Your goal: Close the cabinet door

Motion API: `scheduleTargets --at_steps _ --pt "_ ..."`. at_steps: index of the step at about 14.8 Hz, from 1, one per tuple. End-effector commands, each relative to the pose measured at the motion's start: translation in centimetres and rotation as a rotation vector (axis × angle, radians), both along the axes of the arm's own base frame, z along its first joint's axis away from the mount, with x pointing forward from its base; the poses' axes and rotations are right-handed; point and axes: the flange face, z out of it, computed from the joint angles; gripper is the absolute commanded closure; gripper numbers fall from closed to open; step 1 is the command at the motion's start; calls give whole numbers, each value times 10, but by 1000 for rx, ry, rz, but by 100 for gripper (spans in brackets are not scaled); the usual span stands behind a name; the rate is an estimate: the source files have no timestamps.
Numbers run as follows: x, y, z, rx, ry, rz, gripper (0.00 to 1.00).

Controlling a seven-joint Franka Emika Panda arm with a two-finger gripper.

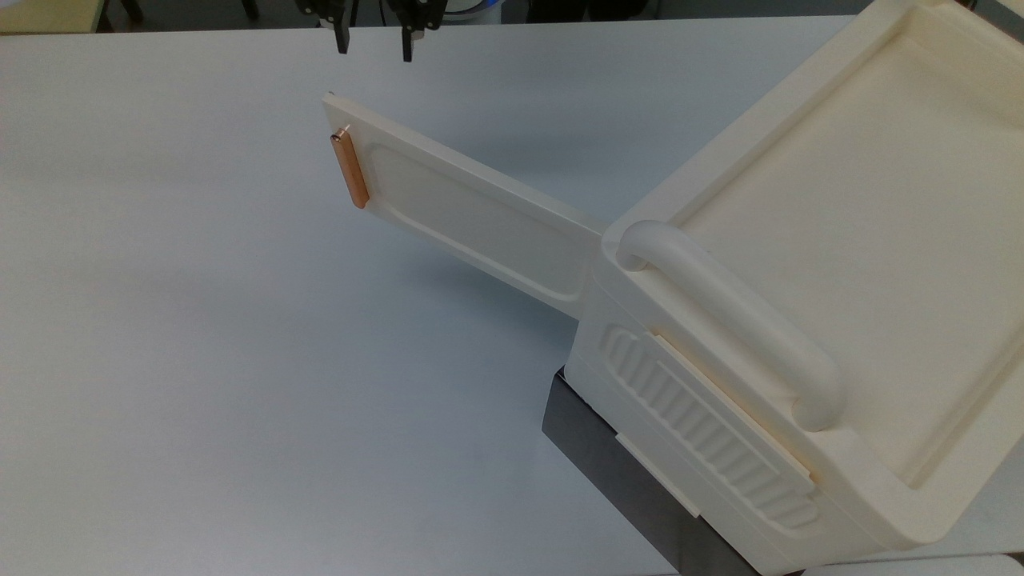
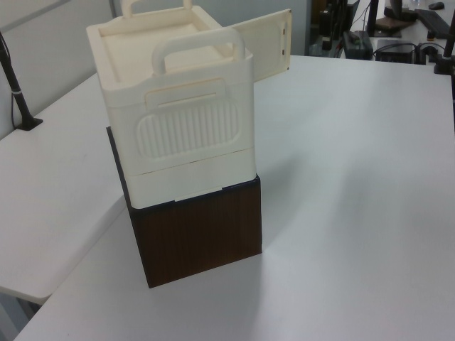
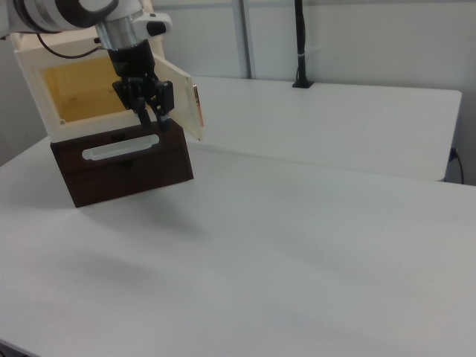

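The cabinet (image 1: 840, 240) is a cream box on a dark base (image 1: 608, 464). Its cabinet door (image 1: 472, 216) stands swung wide open, with a copper strip (image 1: 350, 170) along its free edge. My gripper (image 1: 374, 44) hangs at the top view's upper edge, just beyond that free edge, not touching it. Its fingers (image 1: 342, 38) are open with nothing between them. In the right view the gripper (image 3: 152, 119) hovers in front of the cabinet's open front (image 3: 82, 89), left of the door (image 3: 178, 93). The left view shows the cabinet (image 2: 178, 121) with the door (image 2: 266, 46) sticking out behind it.
The white table (image 1: 200, 360) stretches wide to the top view's left of the cabinet. A black post (image 3: 300, 44) stands at the far side in the right view. Another black post (image 2: 14, 82) is at the left view's left, and desk equipment (image 2: 355, 39) lies behind the table.
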Motion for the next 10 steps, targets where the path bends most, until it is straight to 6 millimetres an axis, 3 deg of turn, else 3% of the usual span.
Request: scheduleTargets --at_steps 1,5,10 --pt "-4 3 12 17 -33 17 100" --pt "-3 3 14 19 -43 28 100" --pt "18 -8 69 80 -358 2 100"
